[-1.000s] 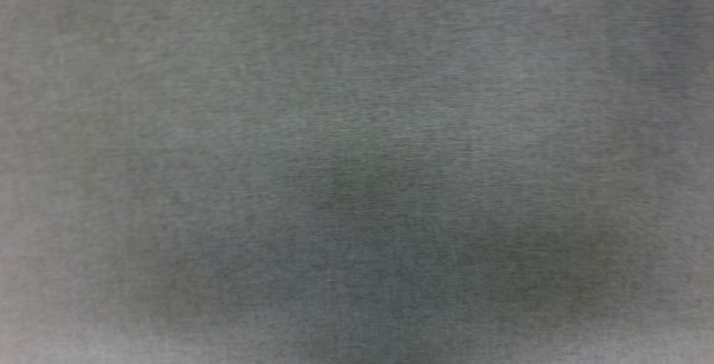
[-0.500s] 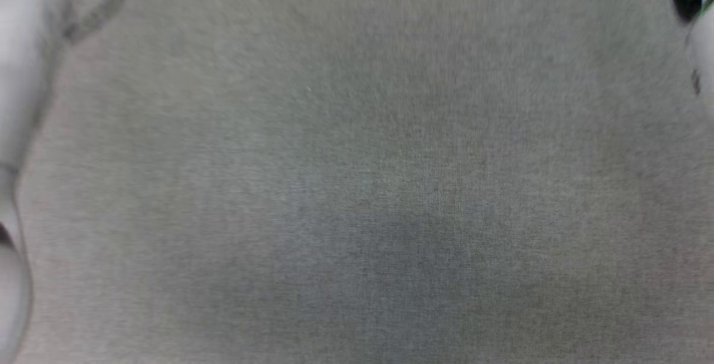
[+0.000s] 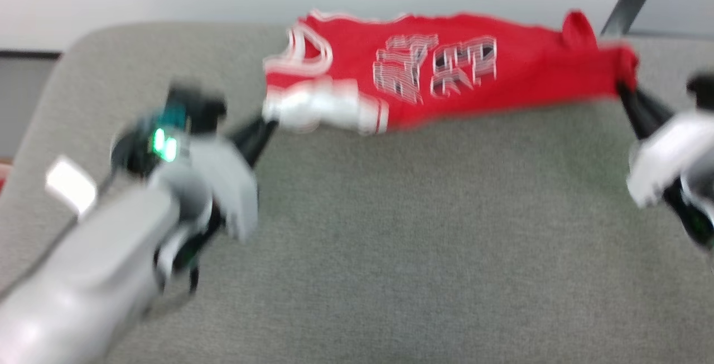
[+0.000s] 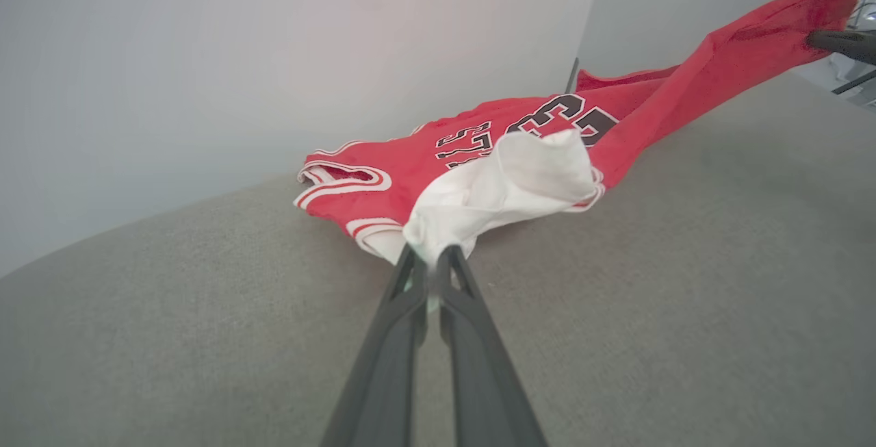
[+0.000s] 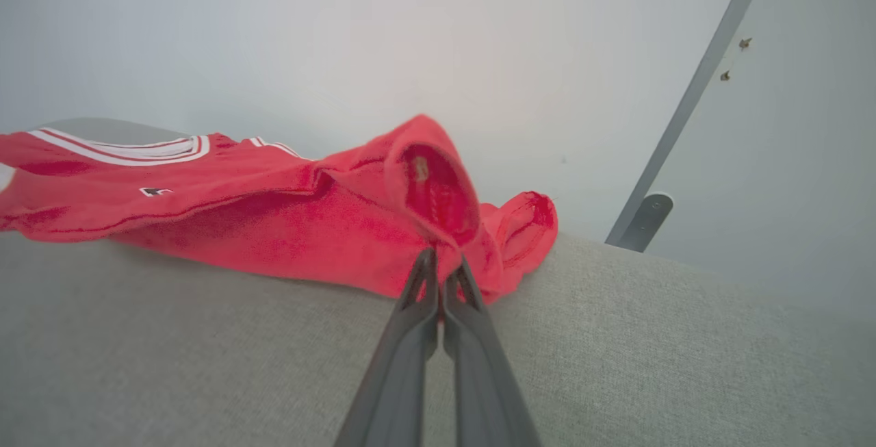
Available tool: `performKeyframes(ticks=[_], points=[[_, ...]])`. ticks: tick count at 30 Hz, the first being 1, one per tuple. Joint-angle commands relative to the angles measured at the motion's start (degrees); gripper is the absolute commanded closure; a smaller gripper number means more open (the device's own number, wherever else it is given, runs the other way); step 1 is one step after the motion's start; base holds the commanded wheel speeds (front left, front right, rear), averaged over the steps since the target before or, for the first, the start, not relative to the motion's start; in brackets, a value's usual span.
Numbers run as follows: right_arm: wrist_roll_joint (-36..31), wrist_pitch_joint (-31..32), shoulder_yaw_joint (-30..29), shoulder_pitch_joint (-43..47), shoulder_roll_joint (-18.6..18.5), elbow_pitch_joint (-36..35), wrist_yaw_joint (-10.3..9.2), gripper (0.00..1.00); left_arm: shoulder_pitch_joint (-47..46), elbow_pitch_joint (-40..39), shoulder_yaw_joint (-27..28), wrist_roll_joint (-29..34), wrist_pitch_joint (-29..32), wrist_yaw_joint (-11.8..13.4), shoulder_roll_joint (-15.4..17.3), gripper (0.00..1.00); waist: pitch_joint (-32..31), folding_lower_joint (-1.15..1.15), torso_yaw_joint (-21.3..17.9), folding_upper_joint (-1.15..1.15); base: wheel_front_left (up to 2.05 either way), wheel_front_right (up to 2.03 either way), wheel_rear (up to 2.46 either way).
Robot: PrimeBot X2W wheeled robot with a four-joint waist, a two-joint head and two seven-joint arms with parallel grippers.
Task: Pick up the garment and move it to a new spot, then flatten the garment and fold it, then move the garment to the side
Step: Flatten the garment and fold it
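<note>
While pinched at sleeve and hem by the left pincer (image 3: 266, 125) and right pincer (image 3: 622, 88), the red, white-sleeved jersey T-shirt (image 3: 521, 77) was stretched left-to-right, collar leftward.

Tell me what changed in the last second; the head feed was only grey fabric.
Mostly the head camera swung up: from bare grey fabric surface to the garment, stretched between the left hand, shut on its white sleeve, and the right hand, shut on a red end. Whether the garment itself moved cannot be told. Surface unchanged.
</note>
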Motion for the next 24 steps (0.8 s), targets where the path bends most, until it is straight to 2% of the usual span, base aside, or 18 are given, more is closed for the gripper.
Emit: performKeyframes(ticks=[1, 3, 7, 12, 17, 24], points=[[1.21, 0.06, -0.07, 4.41, -2.05, -3.38, -0.06, 1.0, 4.47, -5.42, -0.07, -1.28, 0.21, 2.82, 2.73, 1.0, -5.61, 0.0, 1.55, 0.0, 0.0, 0.0, 0.0], [2.02, -0.47, -0.97, 9.96, -4.32, -7.19, -0.06, 1.0, 10.04, -12.53, -0.92, -1.6, 0.55, 6.87, 6.15, 1.0, -6.13, 0.0, 1.57, 0.0, 0.0, 0.0, 0.0], [2.72, -1.21, -4.21, 20.18, -6.44, -12.73, -0.06, 1.0, 19.19, -24.29, -1.53, -3.91, 0.24, 13.96, 12.1, 1.0, -6.42, 0.0, 1.52, 0.0, 0.0, 0.0, 0.0], [0.47, -2.02, -8.64, 31.49, -6.88, -17.36, -0.06, 1.0, 28.18, -33.63, -2.02, -6.61, -1.8, 20.62, 15.54, 1.0, -6.19, 0.0, 1.56, 0.0, 0.0, 0.0, 0.0], [-2.7, -2.9, -14.07, 41.1, -5.78, -21.75, -0.06, 1.0, 35.21, -38.16, -3.6, -8.93, -2.76, 25.16, 16.65, 1.0, -5.57, 0.0, 1.64, 0.0, 0.0, 0.0, 0.0], [-6.29, -2.82, -20.38, 52.01, -3.35, -28.45, -0.06, 1.0, 41.89, -41.77, -3.28, -13.34, -4.63, 28.77, 17.46, 1.0, -3.95, 0.0, 1.7, 0.0, 0.0, 0.0, 0.0]])
